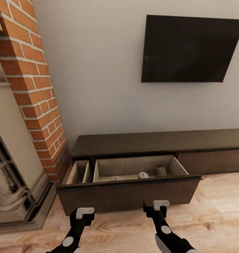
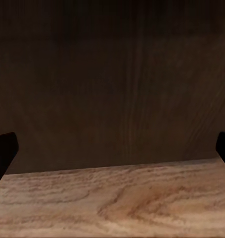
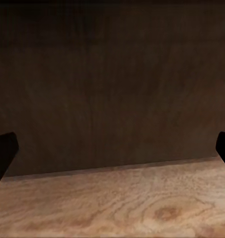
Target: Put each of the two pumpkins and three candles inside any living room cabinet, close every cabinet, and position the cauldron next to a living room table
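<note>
The long dark brown cabinet (image 1: 151, 142) stands against the wall with its left drawer pulled out. Inside the pale drawer sit two candles: a whitish one (image 1: 143, 175) near the front and a tan one (image 1: 161, 171) to its right. My left gripper (image 1: 82, 212) and right gripper (image 1: 158, 203) hover low just in front of the drawer front (image 1: 130, 195), both open and empty. In each wrist view the dark drawer front (image 2: 112, 74) (image 3: 112, 74) rises close ahead above the plank floor, with black fingertips (image 2: 3, 151) (image 3: 3, 151) wide apart. The pumpkins, cauldron and table are out of view.
A red brick chimney (image 1: 31, 88) and ornate fireplace (image 1: 10, 168) stand close on the left. A black TV (image 1: 189, 49) hangs on the wall. The drawer has a narrow left compartment (image 1: 79, 172). Light wood floor (image 1: 218, 218) stretches to the right.
</note>
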Controlling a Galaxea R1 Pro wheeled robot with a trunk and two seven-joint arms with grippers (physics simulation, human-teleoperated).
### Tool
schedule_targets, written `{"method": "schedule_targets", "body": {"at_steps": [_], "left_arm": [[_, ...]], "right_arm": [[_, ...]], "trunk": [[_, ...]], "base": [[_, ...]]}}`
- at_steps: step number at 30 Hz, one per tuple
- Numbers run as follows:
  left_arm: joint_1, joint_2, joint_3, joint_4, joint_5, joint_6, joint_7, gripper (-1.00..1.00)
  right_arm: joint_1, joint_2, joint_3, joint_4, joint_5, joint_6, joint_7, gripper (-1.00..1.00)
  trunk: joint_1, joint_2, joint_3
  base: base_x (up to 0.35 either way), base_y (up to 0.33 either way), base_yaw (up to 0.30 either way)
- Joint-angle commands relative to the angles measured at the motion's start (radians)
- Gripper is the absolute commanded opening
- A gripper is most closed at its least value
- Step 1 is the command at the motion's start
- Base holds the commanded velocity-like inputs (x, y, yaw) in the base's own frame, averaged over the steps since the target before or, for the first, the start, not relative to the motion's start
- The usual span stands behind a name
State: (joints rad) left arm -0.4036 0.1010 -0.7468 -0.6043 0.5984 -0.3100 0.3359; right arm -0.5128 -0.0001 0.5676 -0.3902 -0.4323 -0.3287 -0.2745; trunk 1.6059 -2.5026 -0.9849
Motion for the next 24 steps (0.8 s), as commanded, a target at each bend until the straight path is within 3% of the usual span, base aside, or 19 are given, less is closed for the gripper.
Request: {"method": "schedule_targets", "body": {"at_steps": [1,7,19,24], "left_arm": [[-0.001,0.001,-0.008,-0.001,0.008,-0.004,0.008,1.00],[-0.001,0.001,-0.008,-0.002,0.008,-0.004,0.008,1.00],[-0.001,0.001,-0.008,-0.001,0.008,-0.004,0.008,1.00],[-0.001,0.001,-0.008,-0.001,0.008,-0.004,0.008,1.00]], "right_arm": [[-0.001,-0.001,0.008,0.001,-0.009,-0.004,-0.006,1.00],[-0.001,-0.001,0.008,0.001,-0.013,-0.004,-0.006,1.00],[-0.001,-0.001,0.008,0.001,-0.018,-0.004,-0.006,1.00],[-0.001,-0.001,0.008,0.001,-0.019,-0.004,-0.006,1.00]], "trunk": [[0.000,0.000,-0.001],[0.000,0.000,-0.001],[0.005,-0.003,-0.047],[0.005,-0.003,-0.047]], "base": [[0.040,0.000,0.000],[0.015,0.000,0.000],[0.001,0.000,0.000],[0.000,0.000,0.000]]}}
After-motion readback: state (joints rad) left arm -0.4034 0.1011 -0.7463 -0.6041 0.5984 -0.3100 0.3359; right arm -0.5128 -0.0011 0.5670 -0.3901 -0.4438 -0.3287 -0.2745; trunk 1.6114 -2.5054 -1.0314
